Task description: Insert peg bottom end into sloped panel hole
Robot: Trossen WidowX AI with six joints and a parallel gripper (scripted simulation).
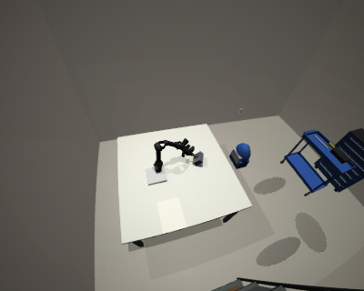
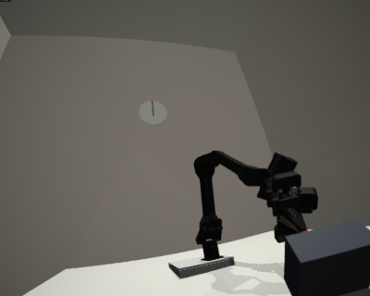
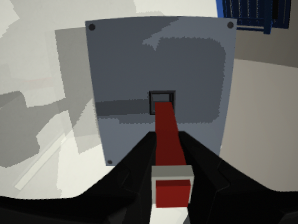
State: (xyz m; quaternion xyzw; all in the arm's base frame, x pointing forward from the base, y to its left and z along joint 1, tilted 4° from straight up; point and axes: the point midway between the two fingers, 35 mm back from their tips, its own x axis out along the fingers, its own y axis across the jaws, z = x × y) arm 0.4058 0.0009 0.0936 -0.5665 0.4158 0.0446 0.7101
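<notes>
The peg [image 3: 165, 125] [image 2: 303, 231] [image 1: 196, 156] is a red square bar with a pale grey band near its top end. My gripper [image 3: 166, 139] [image 2: 291, 232] [image 1: 192, 154] is shut on it. The blue-grey sloped panel [image 3: 125, 65] [image 2: 335, 242] [image 1: 198, 158] has a dark-rimmed square hole [image 3: 161, 97] in its face. In the wrist view the peg's far end overlaps the lower, right-hand part of the hole, and its sides look roughly in line with the hole's sides. Whether the tip is inside or just above the face cannot be told. The panel hides the tip in the exterior view.
The arm's base stands on a pale plate [image 1: 156, 176] [image 2: 203, 266] on the white table [image 1: 143, 214]. The panel is near the table's far right edge. Beyond that edge are a blue round object [image 1: 243, 152] and a blue cart [image 1: 304, 170] on the floor.
</notes>
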